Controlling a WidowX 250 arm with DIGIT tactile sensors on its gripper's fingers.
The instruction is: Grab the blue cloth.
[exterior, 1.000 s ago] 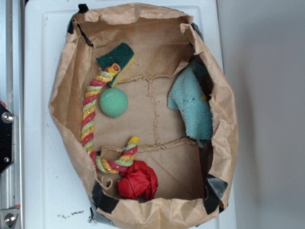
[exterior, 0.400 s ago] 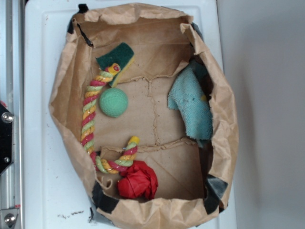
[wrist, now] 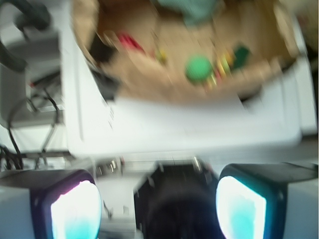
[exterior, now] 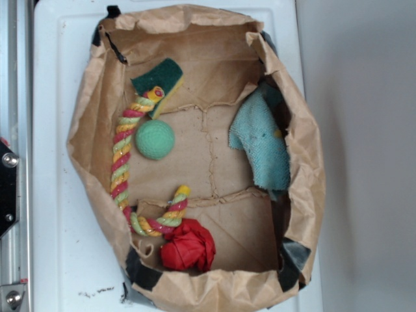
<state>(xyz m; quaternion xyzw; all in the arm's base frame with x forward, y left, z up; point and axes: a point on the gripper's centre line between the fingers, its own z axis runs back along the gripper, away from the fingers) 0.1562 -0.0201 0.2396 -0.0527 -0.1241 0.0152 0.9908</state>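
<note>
The blue cloth (exterior: 261, 142) lies crumpled against the right wall of the brown paper bag (exterior: 88, 123) in the exterior view. The wrist view is blurred; there the blue cloth (wrist: 192, 9) shows at the top edge, far from my gripper (wrist: 158, 209). My gripper stands open, its two fingers (wrist: 75, 209) wide apart with nothing between them, well outside the bag beyond the edge of the white surface. No part of the gripper shows in the exterior view.
Inside the bag lie a green ball (exterior: 155, 139), a dark green and yellow sponge (exterior: 158, 78), a striped rope toy (exterior: 122, 162) and a red cloth ball (exterior: 188, 246). The bag sits on a white tray (exterior: 52, 214). A metal frame (exterior: 9, 169) runs along the left.
</note>
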